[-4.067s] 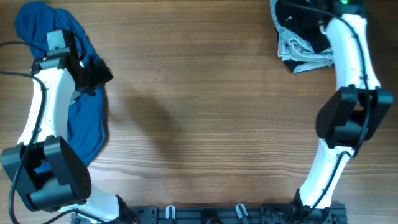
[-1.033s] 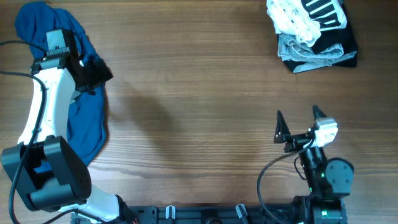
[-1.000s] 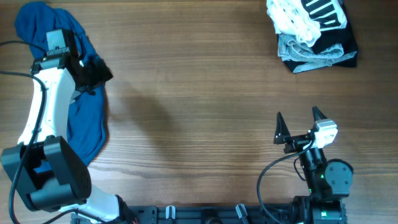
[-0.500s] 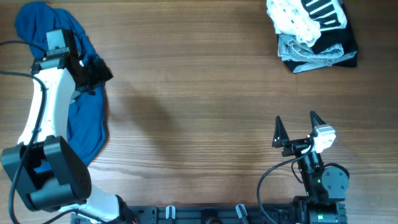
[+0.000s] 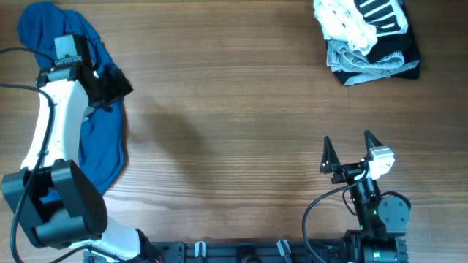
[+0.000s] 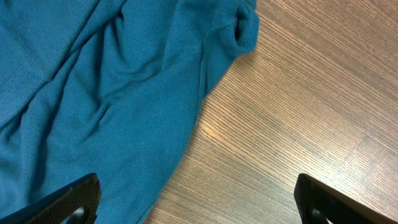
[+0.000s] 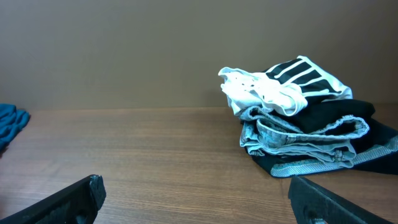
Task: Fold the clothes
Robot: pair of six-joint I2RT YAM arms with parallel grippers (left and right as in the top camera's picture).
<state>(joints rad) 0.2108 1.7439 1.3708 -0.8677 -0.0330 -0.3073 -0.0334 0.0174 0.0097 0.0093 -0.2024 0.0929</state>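
Note:
A crumpled blue garment [image 5: 95,139] lies at the table's left edge. My left gripper [image 5: 115,89] hovers over its right side, open and empty. In the left wrist view the blue cloth [image 6: 93,93] fills the left half, with one finger above it and the other above bare wood, the gripper [image 6: 196,208] gaping wide. A stack of folded clothes [image 5: 369,40], topped by a white and black striped piece, sits at the far right corner. My right gripper [image 5: 348,142] stands open near the front right, well short of the stack [image 7: 305,121].
The wooden table [image 5: 234,117] stretches between the blue garment and the stack. A dark rail with mounts [image 5: 241,252] runs along the front edge. The blue garment's edge [image 7: 9,121] shows far left in the right wrist view.
The right arm has pulled back from the stack to the front right, leaving the white striped piece on top. Over the last second it only shifted slightly. The left arm stays still.

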